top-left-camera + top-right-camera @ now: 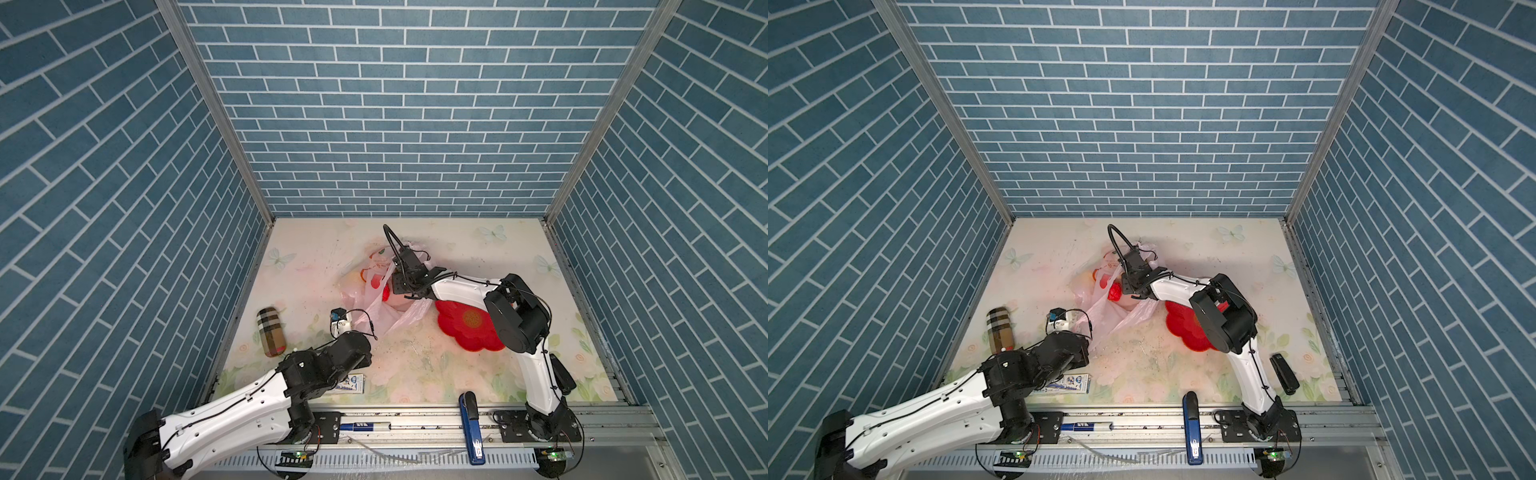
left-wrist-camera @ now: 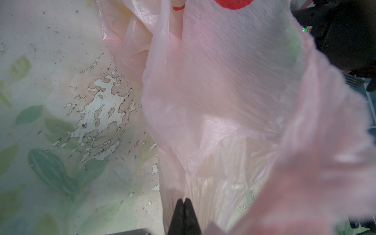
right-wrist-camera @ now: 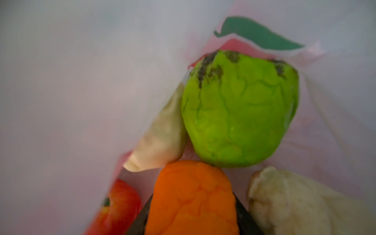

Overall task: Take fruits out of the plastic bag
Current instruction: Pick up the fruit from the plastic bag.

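Pale-pink, translucent plastic bag (image 1: 376,311) with red prints lies crumpled at the middle of the flowered bench (image 1: 478,257), near a red flower-shaped plate (image 1: 465,332). We see the left jaws clenched on a fold of its film. The right jaws are inside the bag, grasping a wrinkled orange toy fruit (image 3: 191,195); a green ball (image 3: 240,109), two beige pointed fruits (image 3: 160,142) and a red one (image 3: 120,203) lie close around it.

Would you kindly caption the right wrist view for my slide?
Inside the plastic bag, the right hand grips the orange fruit.
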You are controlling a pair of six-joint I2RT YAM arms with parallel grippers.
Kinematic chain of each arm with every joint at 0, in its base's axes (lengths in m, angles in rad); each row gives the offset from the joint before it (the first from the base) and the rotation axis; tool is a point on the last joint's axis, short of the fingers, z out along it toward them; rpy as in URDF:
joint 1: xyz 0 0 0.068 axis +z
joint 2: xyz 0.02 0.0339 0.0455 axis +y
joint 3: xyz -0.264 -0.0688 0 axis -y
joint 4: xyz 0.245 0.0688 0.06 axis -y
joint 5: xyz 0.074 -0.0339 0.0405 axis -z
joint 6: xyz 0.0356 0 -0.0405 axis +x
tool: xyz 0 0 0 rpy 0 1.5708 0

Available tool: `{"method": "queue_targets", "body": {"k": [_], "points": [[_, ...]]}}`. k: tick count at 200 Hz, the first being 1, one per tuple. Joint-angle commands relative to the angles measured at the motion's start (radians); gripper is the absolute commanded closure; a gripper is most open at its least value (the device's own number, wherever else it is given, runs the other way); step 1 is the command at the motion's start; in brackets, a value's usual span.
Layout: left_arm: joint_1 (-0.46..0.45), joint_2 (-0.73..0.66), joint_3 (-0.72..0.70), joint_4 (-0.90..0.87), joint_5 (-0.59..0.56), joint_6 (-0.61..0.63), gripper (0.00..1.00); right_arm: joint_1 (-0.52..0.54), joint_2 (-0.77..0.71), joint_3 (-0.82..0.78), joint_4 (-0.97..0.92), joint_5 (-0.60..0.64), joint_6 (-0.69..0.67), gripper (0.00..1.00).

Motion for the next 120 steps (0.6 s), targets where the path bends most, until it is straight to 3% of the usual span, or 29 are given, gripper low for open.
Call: {"method": "queue_targets", "body": {"k": [1, 52, 120], "points": [[-0.008, 0.002, -0.014, -0.003, -0.023, -0.006, 0.98, -0.007, 0.004, 0.007, 0.032, 0.003, 0.013, 0.59], [-0.009, 0.008, 0.001, 0.008, -0.072, -0.008, 0.98, -0.007, -0.064, -0.043, 0.030, -0.044, -0.028, 0.73], [-0.009, 0.042, 0.052, 0.038, -0.152, 0.017, 0.97, 0.021, -0.195, -0.123, -0.046, -0.139, -0.075, 0.77]]}}
